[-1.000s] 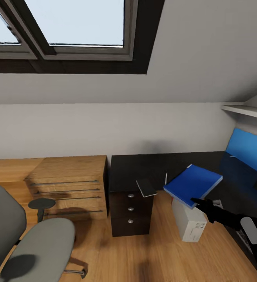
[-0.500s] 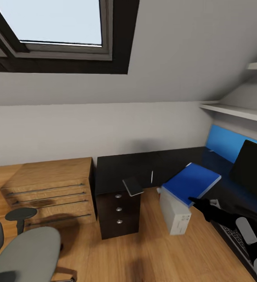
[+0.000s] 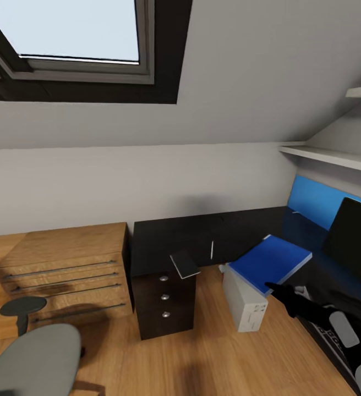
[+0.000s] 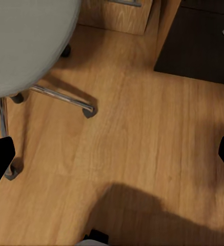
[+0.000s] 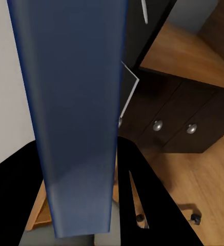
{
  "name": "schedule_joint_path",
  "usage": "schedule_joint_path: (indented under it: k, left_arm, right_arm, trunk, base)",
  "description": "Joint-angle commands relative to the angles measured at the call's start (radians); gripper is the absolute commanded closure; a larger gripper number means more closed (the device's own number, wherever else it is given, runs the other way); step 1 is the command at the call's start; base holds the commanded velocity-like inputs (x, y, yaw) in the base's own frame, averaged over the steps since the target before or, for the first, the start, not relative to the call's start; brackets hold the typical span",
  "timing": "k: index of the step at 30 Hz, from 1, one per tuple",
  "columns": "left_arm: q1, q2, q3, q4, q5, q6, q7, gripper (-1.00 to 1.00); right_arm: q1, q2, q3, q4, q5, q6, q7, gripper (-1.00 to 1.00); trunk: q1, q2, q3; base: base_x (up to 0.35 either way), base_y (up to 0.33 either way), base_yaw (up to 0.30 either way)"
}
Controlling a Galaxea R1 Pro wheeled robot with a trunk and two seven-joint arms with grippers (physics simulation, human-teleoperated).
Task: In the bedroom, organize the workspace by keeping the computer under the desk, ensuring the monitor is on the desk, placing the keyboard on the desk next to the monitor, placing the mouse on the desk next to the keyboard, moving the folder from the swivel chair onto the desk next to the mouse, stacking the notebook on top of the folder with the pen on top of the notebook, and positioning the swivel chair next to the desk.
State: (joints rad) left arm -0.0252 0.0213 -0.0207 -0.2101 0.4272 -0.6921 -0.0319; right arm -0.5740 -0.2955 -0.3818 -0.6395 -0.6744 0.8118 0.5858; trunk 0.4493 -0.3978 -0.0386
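Note:
My right gripper (image 3: pixel 274 287) is shut on the edge of the bright blue folder (image 3: pixel 271 259), which hangs tilted over the light grey computer (image 3: pixel 244 306) and the black desk (image 3: pixel 169 242). In the right wrist view the folder (image 5: pixel 76 102) runs between the black fingers (image 5: pixel 142 205). The dark grey notebook (image 3: pixel 185 263) lies at the desk's front edge above the drawers, with the whitish pen (image 3: pixel 212 249) beside it. The monitor (image 3: pixel 356 242) stands at the far right, the keyboard (image 3: pixel 326 330) below it. My left gripper (image 4: pixel 112 159) is open over the floor near the swivel chair (image 4: pixel 29 41).
Low wooden shelving (image 3: pixel 65 269) stands left of the desk. The chair's seat (image 3: pixel 32 357) fills the lower left corner and its chrome leg (image 4: pixel 65 97) reaches over the wood floor. A blue panel (image 3: pixel 315 203) and a wall shelf (image 3: pixel 334 157) sit behind the monitor.
The head view has swung to the right, so the chair and shelving slid left and the monitor came in. The folder stays held in my right gripper over the computer.

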Motion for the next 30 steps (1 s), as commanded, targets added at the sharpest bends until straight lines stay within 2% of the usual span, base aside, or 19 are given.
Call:
schedule_joint_path:
  k: [1, 13, 25, 30]
  left_arm:
    - [-0.001, 0.000, -0.002, 0.001, 0.007, -0.003, -0.003, -1.00]
    - [-0.001, 0.000, -0.002, 0.001, 0.007, -0.002, -0.003, -1.00]
    - [-0.001, 0.000, -0.002, 0.001, 0.007, -0.002, -0.003, -1.00]
    - [-0.001, 0.000, -0.002, 0.001, 0.007, -0.001, -0.003, -1.00]
  right_arm:
    - [-0.001, 0.000, -0.003, 0.007, 0.001, -0.007, 0.004, 1.00]
    - [-0.001, 0.001, -0.004, 0.019, -0.002, -0.029, 0.008, 1.00]
    - [-0.001, 0.004, -0.004, 0.020, -0.004, -0.030, 0.008, 1.00]
    - [-0.001, 0.007, -0.003, 0.022, -0.006, -0.030, 0.007, 1.00]
  trunk:
    - [0.001, -0.002, -0.002]
    - [0.001, -0.002, -0.002]
    - [0.001, -0.002, -0.002]
    - [0.001, -0.002, -0.002]
  base:
    - [0.041, 0.000, -0.001]
    - [0.129, -0.048, 0.000]
    - [0.022, -0.008, 0.000]
    - [0.209, 0.000, -0.011]
